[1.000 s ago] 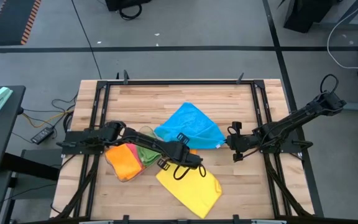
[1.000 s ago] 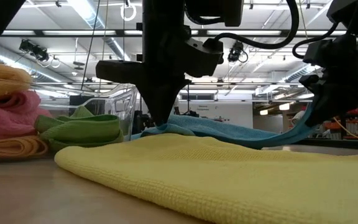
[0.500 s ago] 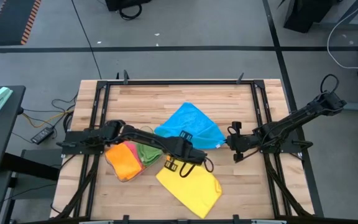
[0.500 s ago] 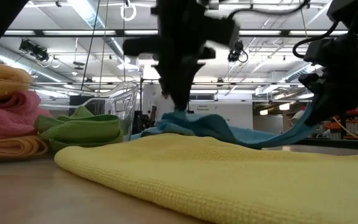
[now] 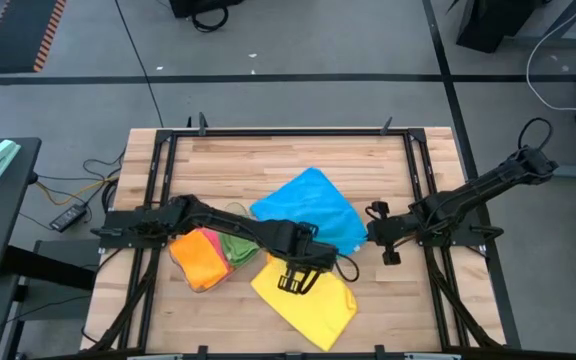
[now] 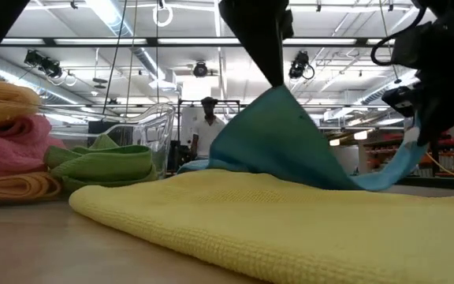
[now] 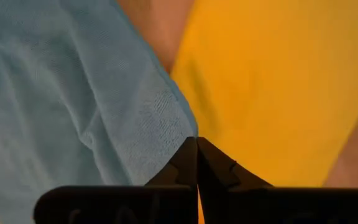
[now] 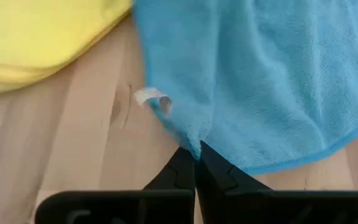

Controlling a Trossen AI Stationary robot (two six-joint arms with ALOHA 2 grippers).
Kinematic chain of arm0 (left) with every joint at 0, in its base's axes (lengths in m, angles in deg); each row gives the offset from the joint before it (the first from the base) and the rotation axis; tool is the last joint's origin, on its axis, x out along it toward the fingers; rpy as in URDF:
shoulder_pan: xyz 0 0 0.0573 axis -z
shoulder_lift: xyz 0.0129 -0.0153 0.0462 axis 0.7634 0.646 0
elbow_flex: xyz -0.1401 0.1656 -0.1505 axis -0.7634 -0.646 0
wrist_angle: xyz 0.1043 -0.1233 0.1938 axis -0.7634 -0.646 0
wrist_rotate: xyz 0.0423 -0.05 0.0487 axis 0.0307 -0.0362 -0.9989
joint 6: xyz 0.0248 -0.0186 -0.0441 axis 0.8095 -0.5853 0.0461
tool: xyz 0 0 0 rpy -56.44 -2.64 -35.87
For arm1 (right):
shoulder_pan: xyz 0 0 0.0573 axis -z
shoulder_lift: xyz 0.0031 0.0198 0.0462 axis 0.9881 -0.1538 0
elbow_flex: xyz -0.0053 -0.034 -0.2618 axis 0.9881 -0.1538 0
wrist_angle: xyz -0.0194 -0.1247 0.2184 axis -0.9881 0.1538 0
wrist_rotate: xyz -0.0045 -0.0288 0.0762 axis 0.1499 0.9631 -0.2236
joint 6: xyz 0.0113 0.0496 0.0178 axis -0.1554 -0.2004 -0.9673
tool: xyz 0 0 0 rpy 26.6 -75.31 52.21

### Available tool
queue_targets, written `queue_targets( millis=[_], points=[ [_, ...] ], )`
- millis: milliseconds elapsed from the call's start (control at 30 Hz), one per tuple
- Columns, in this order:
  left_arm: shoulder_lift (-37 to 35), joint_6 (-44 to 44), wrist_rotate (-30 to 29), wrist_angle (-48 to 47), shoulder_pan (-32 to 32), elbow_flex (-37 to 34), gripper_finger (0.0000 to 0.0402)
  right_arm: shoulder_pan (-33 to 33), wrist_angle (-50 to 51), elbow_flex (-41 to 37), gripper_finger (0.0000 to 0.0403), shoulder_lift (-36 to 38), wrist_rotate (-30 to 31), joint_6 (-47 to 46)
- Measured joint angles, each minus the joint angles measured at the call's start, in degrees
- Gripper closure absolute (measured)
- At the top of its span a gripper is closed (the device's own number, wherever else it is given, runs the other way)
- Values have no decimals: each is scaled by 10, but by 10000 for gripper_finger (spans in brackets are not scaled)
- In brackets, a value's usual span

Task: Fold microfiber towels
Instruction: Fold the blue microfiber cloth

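The left gripper (image 7: 196, 144) is pinching one corner of the blue microfiber towel (image 5: 308, 210), lifted over the yellow towel (image 5: 303, 300) beneath; the right gripper (image 8: 197, 151) is clamping the opposite edge.

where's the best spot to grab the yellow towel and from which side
Probably its free corner at the table's front edge, coming straight down from above. The yellow towel lies flat there, clear of the folded stack, while its far end sits beneath the left claw and the lifted blue towel. The right claw is shut on that blue towel.
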Motion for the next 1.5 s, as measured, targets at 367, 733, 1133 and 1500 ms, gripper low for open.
queue_targets(
  millis=[367,733,1133,1500],
  points=[
    [0,-82,17,15,42,0,394,-28,111,102,397,0,-116,-80],
    [0,-141,26,110,98,0,397,-170,129,137,397,-1,-146,-172],
    [0,-186,77,204,140,0,395,-329,9,137,397,-58,-121,-293],
    [0,-190,98,207,141,0,395,-365,-6,137,397,-111,-123,-347]
  ],
)
